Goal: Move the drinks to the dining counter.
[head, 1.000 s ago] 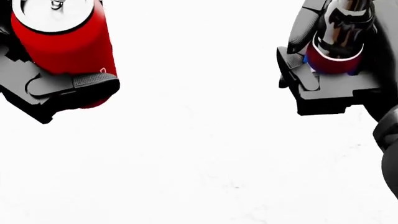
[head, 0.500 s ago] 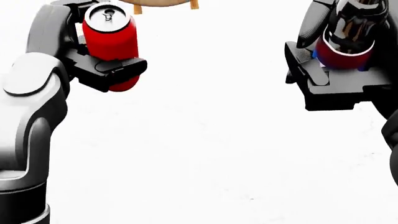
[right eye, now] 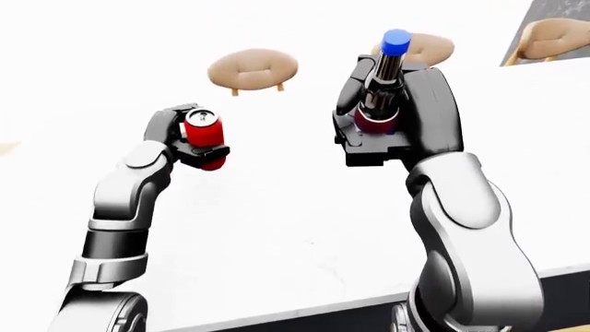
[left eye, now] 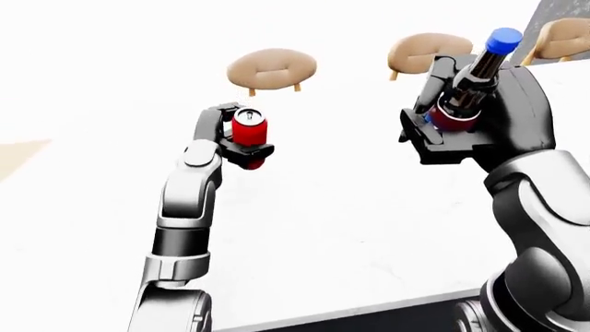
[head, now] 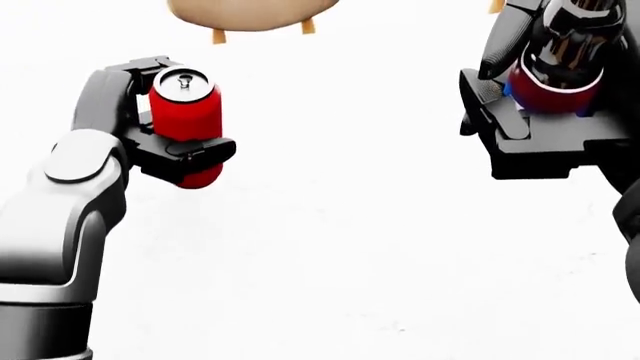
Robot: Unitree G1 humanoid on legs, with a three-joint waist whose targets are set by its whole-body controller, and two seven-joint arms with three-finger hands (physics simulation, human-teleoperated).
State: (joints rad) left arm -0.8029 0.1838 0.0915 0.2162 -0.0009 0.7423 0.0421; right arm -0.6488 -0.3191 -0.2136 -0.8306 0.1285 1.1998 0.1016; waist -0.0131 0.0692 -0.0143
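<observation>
My left hand (head: 170, 142) is shut on a red soda can (head: 186, 120), held upright over the white dining counter (head: 330, 255) at the left of the head view. My right hand (head: 520, 112) is shut on a dark bottle (left eye: 472, 79) with a blue cap (left eye: 503, 40) and a red label, held upright at the right. The bottle's cap is cut off in the head view. In the left-eye view the can (left eye: 249, 131) is stretched far out on the left arm.
Round tan stools (left eye: 272, 69) (left eye: 429, 52) stand beyond the counter's top edge, with a third one (left eye: 562, 34) at the top right. The counter's near edge (left eye: 369, 311) runs along the bottom of the eye views.
My left arm has reached down and away from me with the can, so it looks smaller and farther off. The right hand with the bottle has barely moved.
</observation>
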